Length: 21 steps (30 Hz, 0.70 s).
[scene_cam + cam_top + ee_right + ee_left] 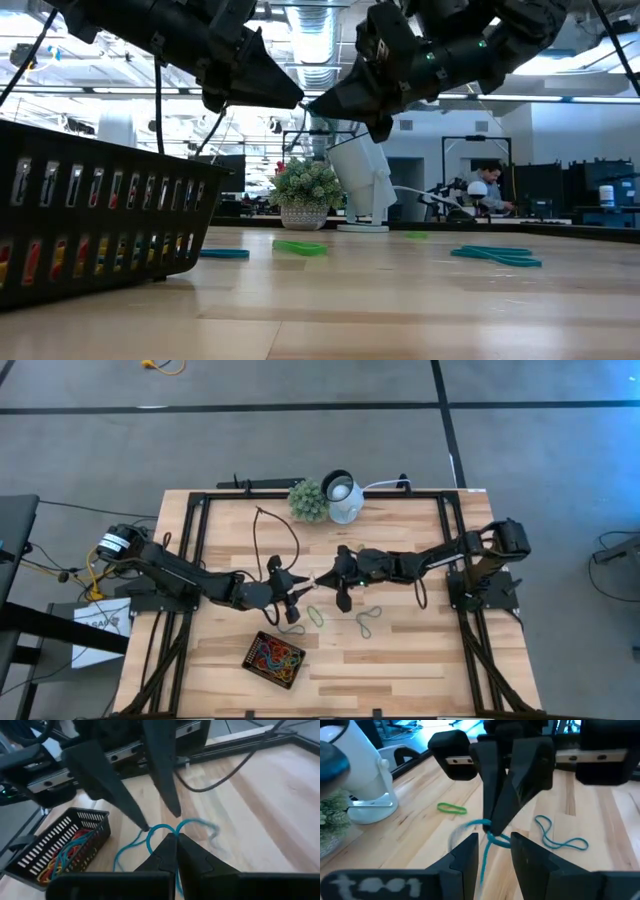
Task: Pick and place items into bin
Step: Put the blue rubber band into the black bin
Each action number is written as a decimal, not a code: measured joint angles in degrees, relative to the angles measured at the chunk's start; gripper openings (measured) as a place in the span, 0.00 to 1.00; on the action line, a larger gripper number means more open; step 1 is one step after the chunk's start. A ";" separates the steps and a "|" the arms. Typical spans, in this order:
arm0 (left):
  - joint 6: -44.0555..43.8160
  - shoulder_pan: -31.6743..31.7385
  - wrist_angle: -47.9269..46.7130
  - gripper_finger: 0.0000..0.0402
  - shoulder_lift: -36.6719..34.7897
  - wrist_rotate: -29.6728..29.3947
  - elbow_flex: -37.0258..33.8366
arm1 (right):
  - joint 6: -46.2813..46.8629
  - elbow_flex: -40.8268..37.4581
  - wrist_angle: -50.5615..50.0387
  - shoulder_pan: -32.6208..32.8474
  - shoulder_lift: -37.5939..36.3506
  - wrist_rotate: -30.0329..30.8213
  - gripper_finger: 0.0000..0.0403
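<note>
Right gripper (pixel 172 837) is clamped shut on a blue rubber band (pixel 159 831) in mid-air. Facing it, the left gripper (pixel 492 845) stands part open, the same band hanging between its fingers. The bin (pixel 274 658) sits below and beside the left gripper, holding coloured bands.

In the low view, the picture's edge is cutting off the basket (pixel 100 215) on the left, and its wall is only partly hiding the bands inside. The top edge is cropping both arms. We are seeing the person (pixel 490 185) far behind as too small to make out. The blue band (pixel 487 837) is running out of sight between the left gripper (pixel 492 851) fingers.
</note>
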 joint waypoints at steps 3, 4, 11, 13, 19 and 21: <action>-0.27 0.21 0.18 0.26 0.00 -0.38 0.00 | -1.63 0.01 1.10 -0.01 0.07 0.04 0.00; -0.32 0.38 0.18 0.26 0.00 -0.16 0.00 | -2.50 0.01 2.07 -0.01 0.07 0.04 0.00; -3.00 2.45 1.88 0.26 0.02 2.61 0.02 | -5.26 0.01 4.78 0.00 0.02 0.24 0.00; -3.03 2.90 2.63 0.26 0.02 3.10 0.02 | -6.00 0.01 4.77 -0.07 0.02 0.26 0.00; -2.50 3.85 1.66 0.23 0.02 2.57 0.06 | -6.12 0.09 5.11 -1.35 0.11 0.36 0.00; -2.41 3.85 0.27 0.19 0.02 2.52 0.09 | -6.82 0.11 5.24 -1.67 0.11 0.23 0.01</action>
